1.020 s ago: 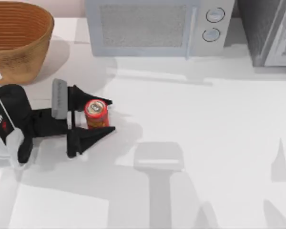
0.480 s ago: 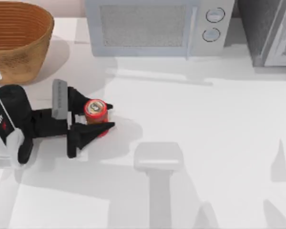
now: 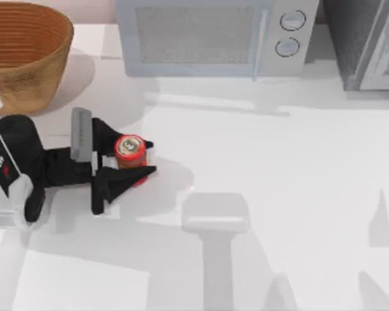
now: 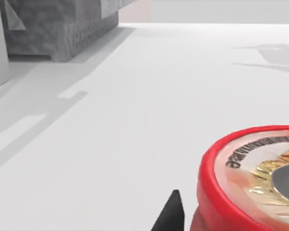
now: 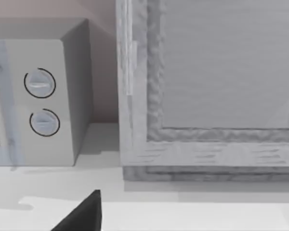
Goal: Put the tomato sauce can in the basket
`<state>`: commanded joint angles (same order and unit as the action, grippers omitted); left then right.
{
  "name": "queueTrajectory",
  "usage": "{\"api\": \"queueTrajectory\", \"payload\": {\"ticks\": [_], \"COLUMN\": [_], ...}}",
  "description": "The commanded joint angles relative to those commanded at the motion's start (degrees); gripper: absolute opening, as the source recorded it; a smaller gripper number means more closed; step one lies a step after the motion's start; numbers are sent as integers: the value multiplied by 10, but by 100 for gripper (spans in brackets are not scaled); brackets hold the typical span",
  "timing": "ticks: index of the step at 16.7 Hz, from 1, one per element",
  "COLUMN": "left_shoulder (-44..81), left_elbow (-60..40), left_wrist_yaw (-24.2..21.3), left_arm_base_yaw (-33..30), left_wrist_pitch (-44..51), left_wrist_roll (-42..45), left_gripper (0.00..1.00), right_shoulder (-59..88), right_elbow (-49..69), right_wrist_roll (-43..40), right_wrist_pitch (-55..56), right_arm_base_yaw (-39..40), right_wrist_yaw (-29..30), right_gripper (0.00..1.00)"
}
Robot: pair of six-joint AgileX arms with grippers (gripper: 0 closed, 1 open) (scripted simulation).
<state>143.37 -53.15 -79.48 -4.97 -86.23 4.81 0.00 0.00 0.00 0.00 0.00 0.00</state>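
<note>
So the left gripper (image 3: 137,157) is sitting at the left side of the table (image 3: 279,194), fingers pointing toward the table's right and pinched in tight on the tomato sauce can (image 3: 130,151). The can is upright between the two fingertips, lid facing up, and the jaws are only as far apart as the can is wide. The left wrist view backs this up: the can's red rim and lid (image 4: 253,178) sit right up close, with a black fingertip (image 4: 171,214) beside it. Looks like a solid grip to me, though I can't tell if the can is off the table yet or resting on it.

What matters next: the basket (image 3: 23,52) is in the far left corner, behind the gripper and further left, well apart from the can. So the carry goes back and left, and the can has to clear that wide rim first.

Further back, a microwave (image 3: 214,35) runs along the far edge. The right arm looks parked; its wrist camera faces the microwave's knobs (image 5: 41,103), a dark fingertip (image 5: 84,214) poking in, and I can't tell how its jaws stand.
</note>
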Motion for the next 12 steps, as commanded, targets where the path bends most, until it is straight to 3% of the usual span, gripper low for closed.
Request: {"api": "queueTrajectory", "payload": {"ticks": [4,12], "left_shoulder": [-44,-208], "left_elbow": [-36,-134], "left_wrist_yaw": [-11,-36], "left_arm_base_yaw": [13,69], "left_wrist_pitch": [61,308], "left_wrist_roll": [14,52], "left_gripper": [0,0], "right_shoulder": [0,0], "right_elbow": [0,0], "right_wrist_roll": [0,0], "right_wrist_pitch": [0,0], "right_arm_base_yaw": [0,0], "right_wrist_yaw": [0,0], "right_gripper": [100,100]}}
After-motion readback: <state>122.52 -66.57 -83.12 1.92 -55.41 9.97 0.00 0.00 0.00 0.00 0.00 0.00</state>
